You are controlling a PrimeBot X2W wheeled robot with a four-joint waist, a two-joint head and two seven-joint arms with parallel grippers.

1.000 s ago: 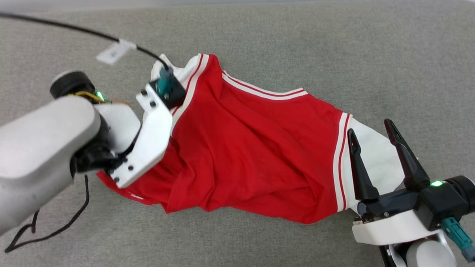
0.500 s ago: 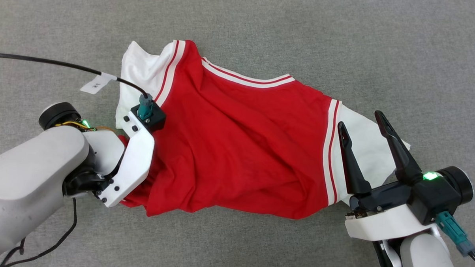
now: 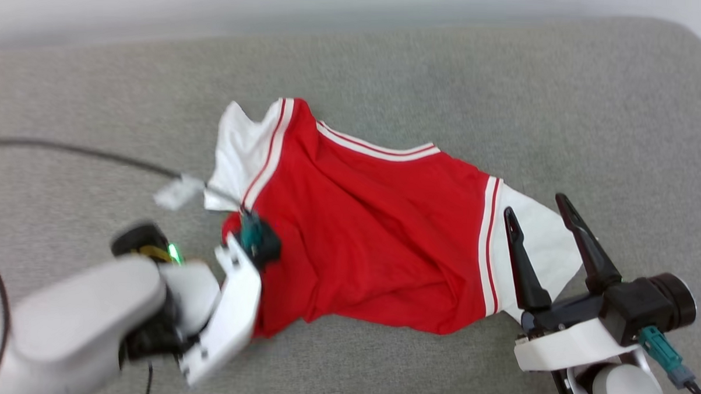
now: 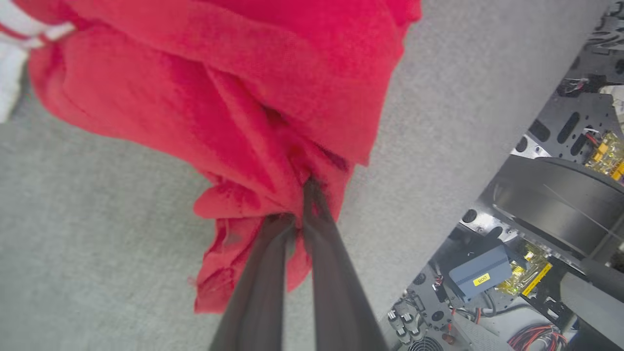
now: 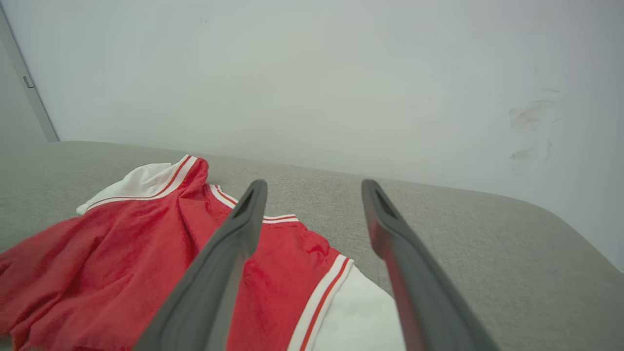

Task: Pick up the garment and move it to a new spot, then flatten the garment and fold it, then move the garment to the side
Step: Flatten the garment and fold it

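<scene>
The garment [image 3: 372, 244], a red T-shirt with white sleeves and striped trim, lies crumpled on the grey cushion [image 3: 505, 97]. In the left wrist view my left gripper [image 4: 300, 202] is shut on a bunched fold of the garment's [image 4: 234, 87] red fabric at its near-left edge. In the head view my left wrist [image 3: 230, 315] covers those fingers. My right gripper [image 3: 534, 206] stands open over the white right sleeve [image 3: 549, 256], fingers apart with nothing between them. The right wrist view shows the same open right gripper [image 5: 313, 185] above the garment [image 5: 122, 258].
A black cable with a white tag [image 3: 178, 191] runs across the cushion to my left wrist. A pale wall [image 5: 312, 73] stands behind the cushion. The cushion's near edge and the robot's base [image 4: 536, 219] show in the left wrist view.
My left gripper has shut on the garment's near-left red edge and bunched it up. The left arm has drawn nearer. The head camera shifted. The right gripper stays open.
</scene>
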